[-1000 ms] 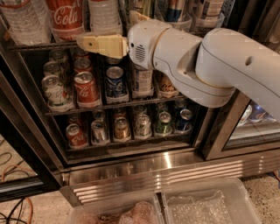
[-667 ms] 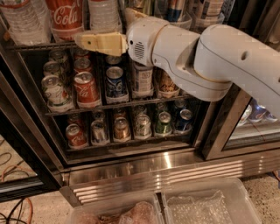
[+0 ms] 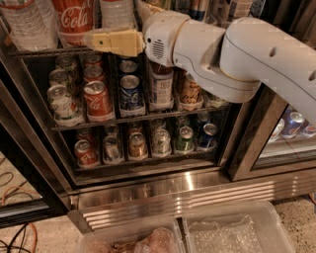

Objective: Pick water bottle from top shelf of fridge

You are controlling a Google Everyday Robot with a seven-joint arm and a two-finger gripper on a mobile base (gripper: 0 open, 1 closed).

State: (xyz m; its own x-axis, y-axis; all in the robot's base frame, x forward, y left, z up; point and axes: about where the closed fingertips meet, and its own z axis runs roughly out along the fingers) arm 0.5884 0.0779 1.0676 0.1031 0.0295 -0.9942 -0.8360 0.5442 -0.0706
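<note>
A clear ribbed water bottle (image 3: 22,24) stands at the far left of the top shelf (image 3: 44,51), a dark wire rack in the fridge (image 3: 163,190). A red Coca-Cola bottle (image 3: 74,20) stands to its right, then another clear bottle (image 3: 117,12). My gripper (image 3: 101,41), pale yellow, points left in front of the shelf's front edge, just below the Coca-Cola bottle and the second clear bottle. It is to the right of the ribbed bottle and apart from it. The white arm (image 3: 237,54) hides the right part of the top shelf.
Two lower racks hold rows of cans, among them a red can (image 3: 96,99) and a blue can (image 3: 131,91). A steel door frame (image 3: 249,143) stands on the right, with more cans (image 3: 294,121) behind glass. Clear plastic bins (image 3: 232,230) lie on the floor below.
My gripper has risen a little, from just under the top shelf's front edge to level with it. The bottles and cans have not moved.
</note>
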